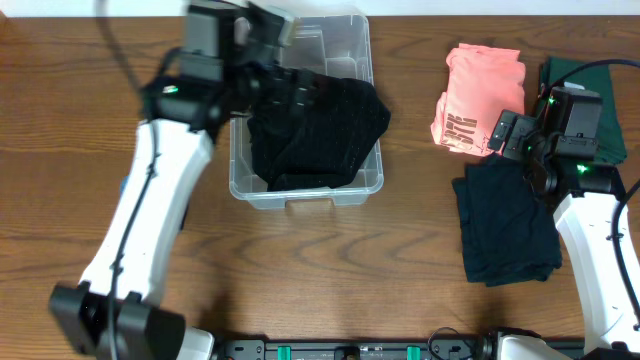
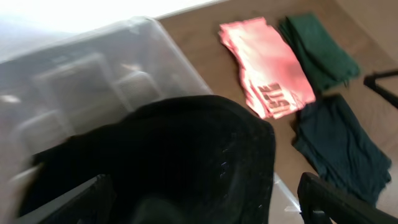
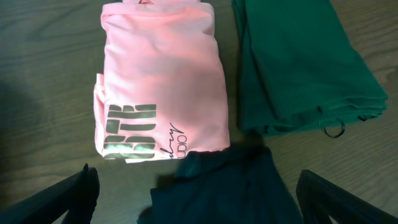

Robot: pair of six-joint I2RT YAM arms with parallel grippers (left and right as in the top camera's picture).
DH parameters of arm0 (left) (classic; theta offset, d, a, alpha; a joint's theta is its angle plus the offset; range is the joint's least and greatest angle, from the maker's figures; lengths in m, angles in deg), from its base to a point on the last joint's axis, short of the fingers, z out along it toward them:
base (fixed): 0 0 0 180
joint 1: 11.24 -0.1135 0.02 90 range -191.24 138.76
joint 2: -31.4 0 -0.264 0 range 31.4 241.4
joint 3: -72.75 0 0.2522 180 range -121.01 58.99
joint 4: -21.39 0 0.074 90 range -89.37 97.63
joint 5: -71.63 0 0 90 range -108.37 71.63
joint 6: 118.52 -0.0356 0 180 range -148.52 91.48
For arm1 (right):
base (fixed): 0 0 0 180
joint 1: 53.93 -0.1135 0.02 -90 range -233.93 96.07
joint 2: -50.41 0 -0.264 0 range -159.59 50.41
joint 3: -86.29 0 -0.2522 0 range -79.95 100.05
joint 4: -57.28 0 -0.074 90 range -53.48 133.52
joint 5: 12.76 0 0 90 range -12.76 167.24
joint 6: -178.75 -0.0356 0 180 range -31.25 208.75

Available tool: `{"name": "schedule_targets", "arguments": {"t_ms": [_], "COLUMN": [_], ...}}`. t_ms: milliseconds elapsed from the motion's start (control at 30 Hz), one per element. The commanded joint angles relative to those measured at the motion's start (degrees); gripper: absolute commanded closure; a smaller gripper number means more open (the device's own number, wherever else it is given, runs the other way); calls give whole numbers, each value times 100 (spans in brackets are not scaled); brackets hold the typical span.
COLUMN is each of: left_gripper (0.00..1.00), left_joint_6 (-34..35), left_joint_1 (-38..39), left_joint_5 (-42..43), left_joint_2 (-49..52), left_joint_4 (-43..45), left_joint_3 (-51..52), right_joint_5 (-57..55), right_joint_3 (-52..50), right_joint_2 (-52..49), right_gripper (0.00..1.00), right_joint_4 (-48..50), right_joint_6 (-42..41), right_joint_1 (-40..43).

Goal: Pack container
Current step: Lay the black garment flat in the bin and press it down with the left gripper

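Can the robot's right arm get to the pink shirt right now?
Probably yes. The right end effector hangs open above the folded pink fabric shirt with dark lettering. Nothing seems to lie on top of the shirt, so the way down looks free.

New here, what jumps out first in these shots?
A black garment heaped in the clear container, left of centre, spills over its right rim. To the right, a bright pink folded shirt with dark lettering lies on the table, a green garment beside it, a dark teal one toward the robot's side.
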Motion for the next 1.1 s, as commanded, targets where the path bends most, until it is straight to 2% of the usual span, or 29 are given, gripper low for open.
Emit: {"name": "schedule_targets", "arguments": {"t_ms": [0, 200, 367, 533, 667, 833, 933, 1067], "left_gripper": [5, 5, 5, 8, 9, 9, 8, 8], "left_joint_6": [-166, -153, 254, 448, 778, 778, 778, 780], "left_joint_1": [205, 275, 275, 264, 267, 267, 267, 267], "left_joint_5": [-118, -177, -1700, -1921, -2074, -1853, -1408, -1333], "left_joint_2": [479, 1408, 2177, 2695, 2743, 2610, 2291, 1534], "left_joint_4": [92, 94, -140, -199, -192, -216, -190, -151], "left_joint_3": [-4, -4, -2, -2, 0, 0, -2, -7], "right_joint_5": [-2, -2, -2, -2, -2, -2, -2, -2], "right_joint_3": [15, 15, 15, 15, 15, 15, 15, 15], "right_joint_2": [-7, -7, -7, -7, -7, -7, -7, -7], "right_gripper": [1, 1, 1, 1, 1, 1, 1, 1], "right_joint_4": [-4, -4, -4, -4, -4, -4, -4, -4], "right_joint_6": [-59, -59, -59, -59, -59, -59, -59, -61], "right_joint_1": [37, 37, 37, 37, 37, 37, 37, 37]}}
